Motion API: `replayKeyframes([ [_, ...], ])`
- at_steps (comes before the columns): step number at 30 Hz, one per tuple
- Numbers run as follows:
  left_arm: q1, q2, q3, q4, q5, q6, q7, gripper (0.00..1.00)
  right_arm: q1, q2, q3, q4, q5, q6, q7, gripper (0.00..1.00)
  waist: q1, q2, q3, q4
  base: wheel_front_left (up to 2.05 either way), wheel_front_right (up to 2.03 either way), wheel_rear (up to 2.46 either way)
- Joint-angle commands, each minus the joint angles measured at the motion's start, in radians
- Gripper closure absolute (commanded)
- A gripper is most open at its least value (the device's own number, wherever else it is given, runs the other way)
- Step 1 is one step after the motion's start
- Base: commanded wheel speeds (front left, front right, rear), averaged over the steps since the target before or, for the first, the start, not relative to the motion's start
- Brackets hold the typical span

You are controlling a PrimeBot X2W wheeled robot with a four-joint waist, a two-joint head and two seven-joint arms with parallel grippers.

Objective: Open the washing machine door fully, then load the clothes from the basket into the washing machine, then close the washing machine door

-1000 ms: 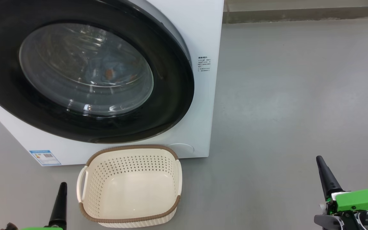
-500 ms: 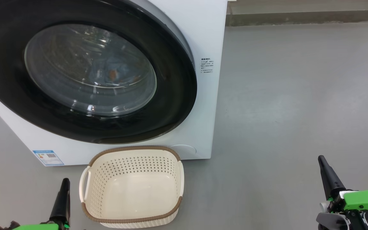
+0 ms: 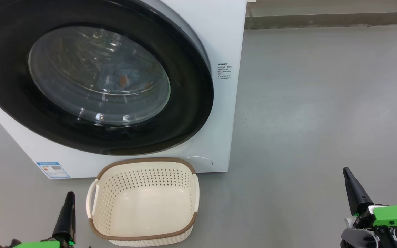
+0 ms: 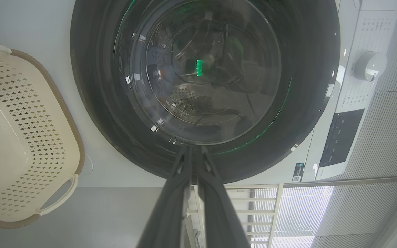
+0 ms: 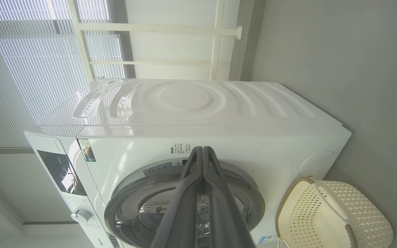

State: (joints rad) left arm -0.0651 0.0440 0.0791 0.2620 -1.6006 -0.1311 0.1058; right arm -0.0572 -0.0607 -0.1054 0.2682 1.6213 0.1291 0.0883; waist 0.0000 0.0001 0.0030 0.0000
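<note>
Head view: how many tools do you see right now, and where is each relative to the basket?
2. The left tool is at the lower left, just left of the basket, shut. The right tool is at the lower right, far to the basket's right, shut.

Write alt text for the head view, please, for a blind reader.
A white front-loading washing machine has its round black-rimmed glass door shut, light blue clothes visible behind it. An empty cream perforated plastic basket sits before it, between the shut left claw and right claw.
</note>
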Motion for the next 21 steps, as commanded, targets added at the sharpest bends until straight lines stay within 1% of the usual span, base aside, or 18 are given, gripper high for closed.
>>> replayKeyframes([
  [1,-0.043,0.008,0.033,-0.016,-0.009,0.0,0.006,1.0,-0.049,-0.006,0.014,-0.024,0.006,0.002,0.007,1.0,0.0,-0.0001,0.0,0.0,0.0,0.0,0.0],
  [21,-0.043,0.007,0.034,-0.016,-0.008,0.0,0.007,1.0,-0.049,-0.002,0.008,-0.024,0.001,0.002,0.012,1.0,0.0,-0.0001,0.0,0.0,0.0,0.0,0.0],
])
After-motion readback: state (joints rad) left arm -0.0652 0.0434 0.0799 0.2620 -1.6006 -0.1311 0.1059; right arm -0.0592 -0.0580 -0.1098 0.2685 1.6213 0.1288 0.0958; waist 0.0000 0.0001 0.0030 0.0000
